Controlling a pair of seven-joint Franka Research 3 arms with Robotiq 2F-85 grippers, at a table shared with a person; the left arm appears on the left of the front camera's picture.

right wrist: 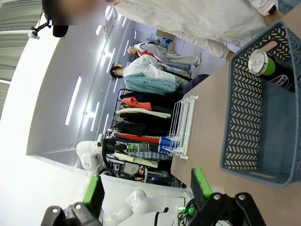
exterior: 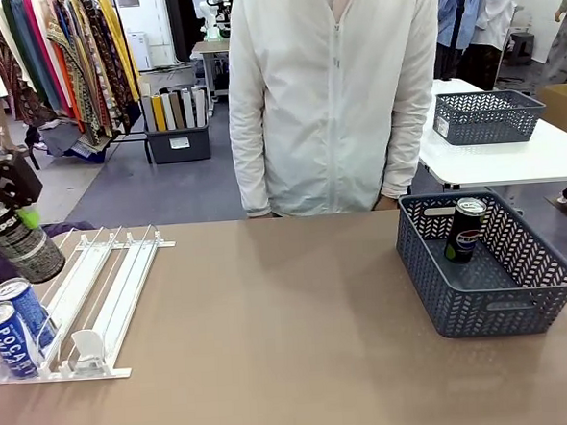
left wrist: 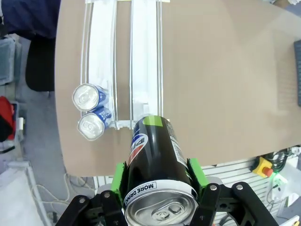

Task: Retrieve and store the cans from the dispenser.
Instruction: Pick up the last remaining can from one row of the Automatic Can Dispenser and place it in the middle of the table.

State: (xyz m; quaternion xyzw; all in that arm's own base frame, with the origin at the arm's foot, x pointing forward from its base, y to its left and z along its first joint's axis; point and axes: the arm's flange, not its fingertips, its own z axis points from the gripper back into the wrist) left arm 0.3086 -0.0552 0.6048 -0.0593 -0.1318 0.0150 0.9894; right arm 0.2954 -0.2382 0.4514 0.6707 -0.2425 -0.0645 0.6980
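– At the table's near left corner, what's there?
– Two blue cans (exterior: pixel 16 327), upright, touching each other, in the outermost lane at the near end of the dispenser (exterior: pixel 105 291). The rack runs from that corner back toward the far edge.
– Left gripper (left wrist: pixel 157 181)?
– Pinching a black Pepsi can (left wrist: pixel 153 155) with a green pad on each side of the body. The can is tilted and clear of the rails, held over the table's left edge above the rack, just beyond the blue cans.
– Right gripper (right wrist: pixel 147 188)?
– Fingers spread wide with nothing between them. Its camera looks over the basket.
– And the basket (exterior: pixel 491 306)?
– Dark grey-blue lattice, on the table's right side, close to the right edge. A second Pepsi can (exterior: pixel 465 230) is inside it, at the far end, leaning against the wall.
– Table (exterior: pixel 292 347) middle?
– Bare brown top.
– Far edge?
– A person (exterior: pixel 334 94) in a white zip jacket stands right at it, arms down. I can't tell what the hands are doing.
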